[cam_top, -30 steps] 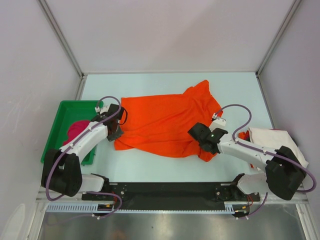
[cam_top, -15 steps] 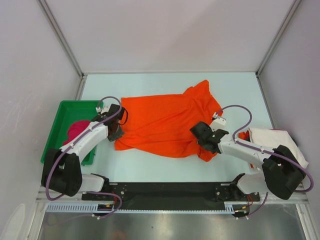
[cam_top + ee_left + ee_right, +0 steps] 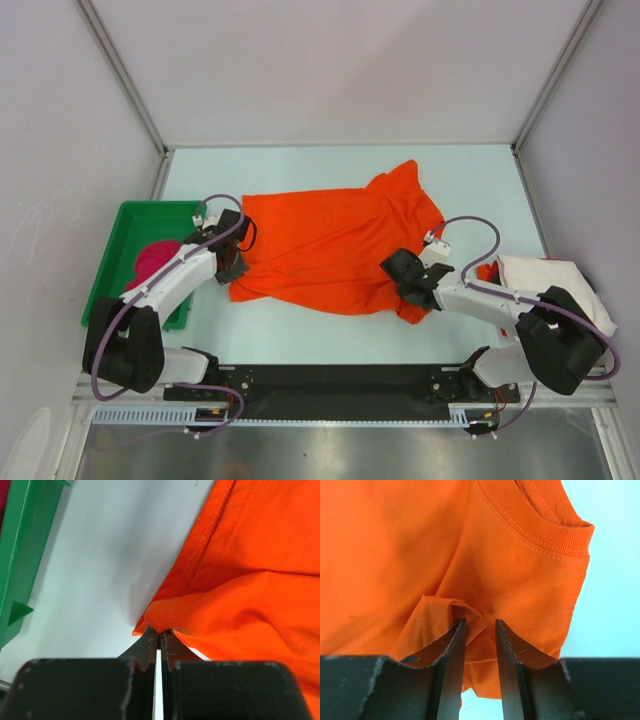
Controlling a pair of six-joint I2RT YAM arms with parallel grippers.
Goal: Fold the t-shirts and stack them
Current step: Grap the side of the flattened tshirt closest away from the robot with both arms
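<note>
Pale-blue table (image 3: 300,335): a plain matte top, bare along its near strip and its far strip.
Room: pale grey-lilac walls (image 3: 330,60) close in three sides, with metal posts in the far corners.
Orange t-shirt (image 3: 340,245): lies spread and creased on the table between the two pairs of jaws, one end at each.
Left gripper (image 3: 159,632): the jaws are pressed together and pinch a small fold of the orange hem at their tips. The rest of the shirt runs off ahead and to the right of them, with bare table ahead to the left.
Right gripper (image 3: 479,622): the jaws stand narrowly apart with a bunched fold of orange cloth between the tips. Whether they clamp it cannot be told. A ribbed band (image 3: 540,535) lies ahead and to the right.
Green tray (image 3: 105,262): sits on the table left of the left jaws and holds the bunched magenta t-shirt (image 3: 152,260).
Off-white t-shirt (image 3: 555,280): heaped to the right of the right jaws, at the table's right edge.
</note>
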